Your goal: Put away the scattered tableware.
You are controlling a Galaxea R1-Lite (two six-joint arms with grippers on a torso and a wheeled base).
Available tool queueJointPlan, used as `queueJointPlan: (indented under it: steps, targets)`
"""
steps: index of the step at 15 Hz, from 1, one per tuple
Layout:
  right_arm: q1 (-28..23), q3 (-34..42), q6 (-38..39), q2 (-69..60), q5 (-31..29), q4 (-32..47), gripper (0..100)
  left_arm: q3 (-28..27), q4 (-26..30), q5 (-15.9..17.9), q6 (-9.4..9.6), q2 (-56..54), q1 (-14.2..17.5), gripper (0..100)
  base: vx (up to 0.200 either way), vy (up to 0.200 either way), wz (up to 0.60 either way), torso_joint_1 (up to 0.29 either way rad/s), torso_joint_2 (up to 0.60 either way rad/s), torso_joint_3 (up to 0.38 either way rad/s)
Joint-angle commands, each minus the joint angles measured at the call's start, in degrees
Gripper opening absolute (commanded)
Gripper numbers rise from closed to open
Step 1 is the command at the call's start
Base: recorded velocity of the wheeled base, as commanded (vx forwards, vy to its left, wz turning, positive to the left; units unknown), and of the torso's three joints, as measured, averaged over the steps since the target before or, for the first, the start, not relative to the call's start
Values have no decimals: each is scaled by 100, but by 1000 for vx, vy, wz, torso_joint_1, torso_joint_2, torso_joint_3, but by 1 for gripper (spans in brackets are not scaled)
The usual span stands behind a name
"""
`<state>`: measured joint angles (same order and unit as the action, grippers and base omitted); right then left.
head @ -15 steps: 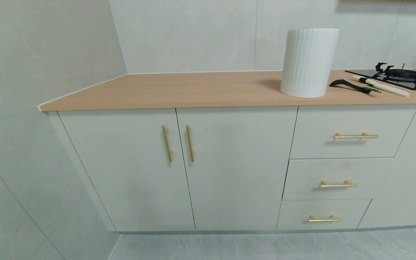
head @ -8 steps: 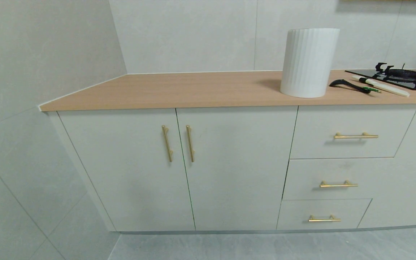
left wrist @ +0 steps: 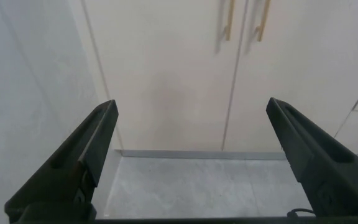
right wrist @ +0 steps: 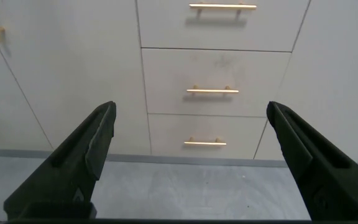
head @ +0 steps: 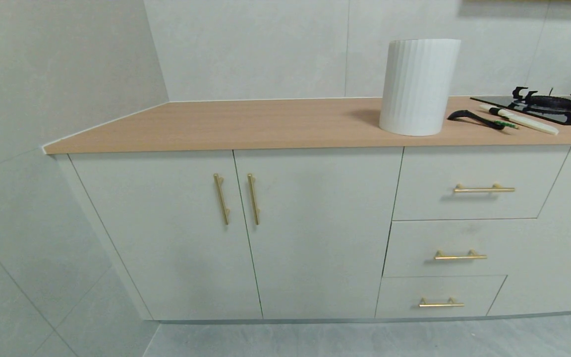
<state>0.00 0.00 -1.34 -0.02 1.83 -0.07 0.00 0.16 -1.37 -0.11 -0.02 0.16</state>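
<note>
Now the head camera sits slightly shifted, objects unmoved, glossy black curved utensil [head: 474, 119] and flat cream utensil [head: 526, 121] lying on the wood-grain countertop [head: 241, 124] beside the ribbed white cylindrical holder [head: 418, 87], left gripper [left wrist: 191, 106] and right gripper [right wrist: 191, 107] both spread wide, empty

Wooden countertop [head: 265, 124] over two cabinet doors [head: 166, 233] and three drawers [head: 464, 235]; black hob [head: 570, 113] at its right end

White ribbed cylindrical container [head: 418, 87] upright on wooden worktop [head: 246, 124], black curved utensil [head: 473, 118] just beside, cream utensil [head: 526, 122] overlapping black hob [head: 570, 110] edge
</note>
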Motion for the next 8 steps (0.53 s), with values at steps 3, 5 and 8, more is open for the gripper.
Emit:
queueJointPlan:
  steps: [3, 5, 8]
  targets:
    - [0, 0, 11, 11, 2, -1, 100, 0, 2, -13, -7, 2, 2, 100, 0, -200, 0, 4, 2, 2]
    - [0, 0, 11, 11, 2, -1, 100, 0, 2, -13, -7, 2, 2, 100, 0, -200, 0, 2, -2, 12]
    - [0, 0, 20, 11, 2, -1, 100, 0, 2, -4, -7, 2, 2, 100, 0, -200, 0, 1, 4, 4]
